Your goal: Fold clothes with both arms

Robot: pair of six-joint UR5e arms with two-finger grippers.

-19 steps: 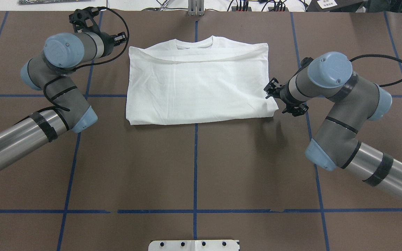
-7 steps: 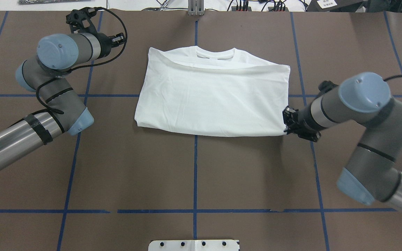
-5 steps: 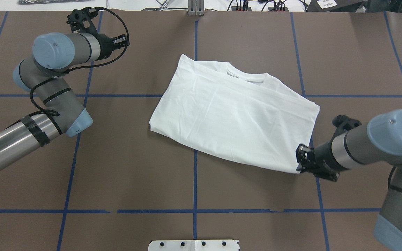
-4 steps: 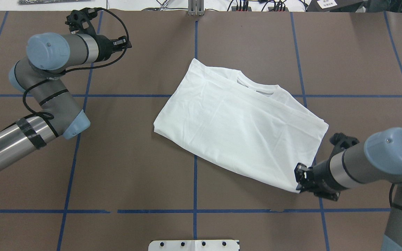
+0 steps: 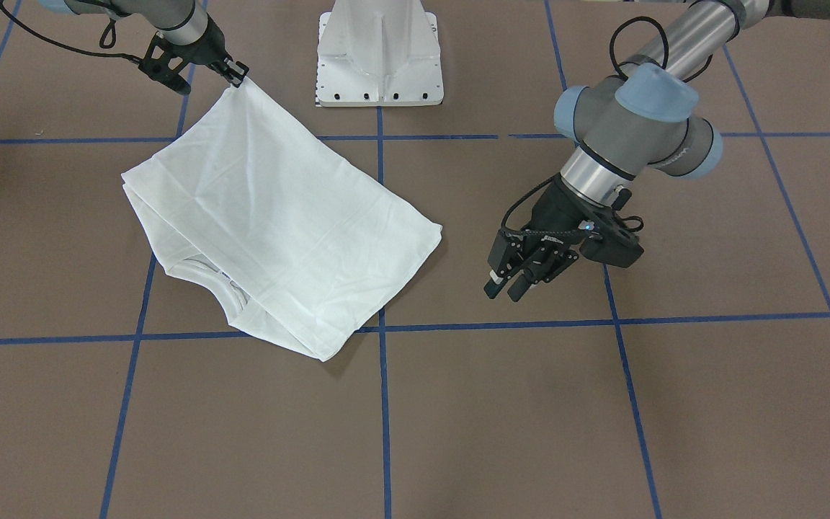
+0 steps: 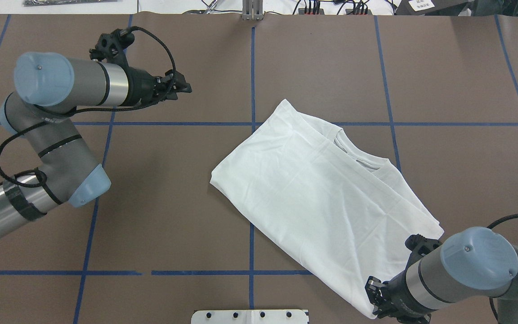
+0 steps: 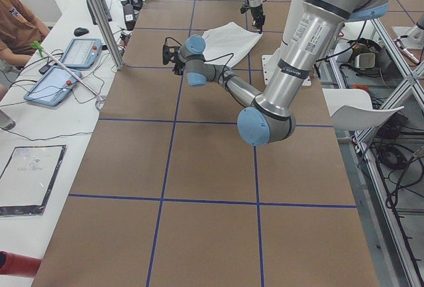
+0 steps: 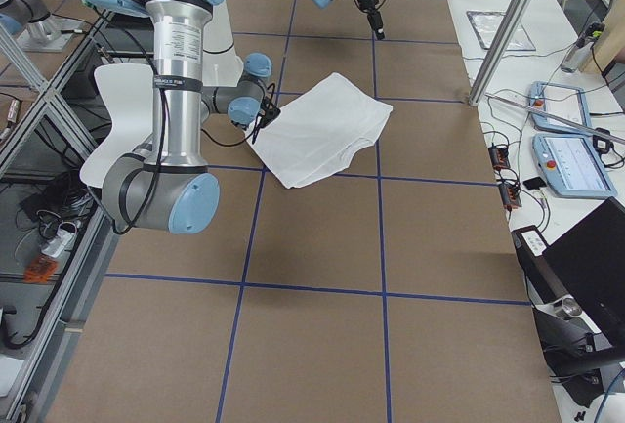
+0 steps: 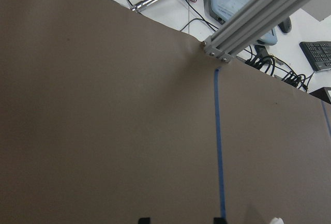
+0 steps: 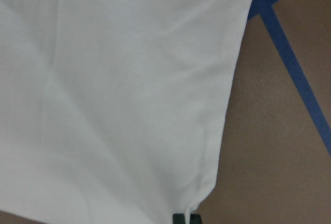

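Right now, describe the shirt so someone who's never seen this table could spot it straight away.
Look at the brown table crossed by blue tape lines. Mostly right of its centre line, seen from behind the robot, lies a folded white T-shirt, skewed diagonally. It is the only cloth there, and the right gripper pinches its near corner.

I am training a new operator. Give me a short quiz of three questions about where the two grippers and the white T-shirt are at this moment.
1. True or false: the left gripper touches the folded white cotton T-shirt.
2. Which part of the T-shirt does the right gripper pinch? A) a sleeve B) a corner C) the middle
3. Short answer: is the ribbed round collar on the side toward the white metal pedestal base, or away from it?
Key: 1 false; 2 B; 3 away from it.
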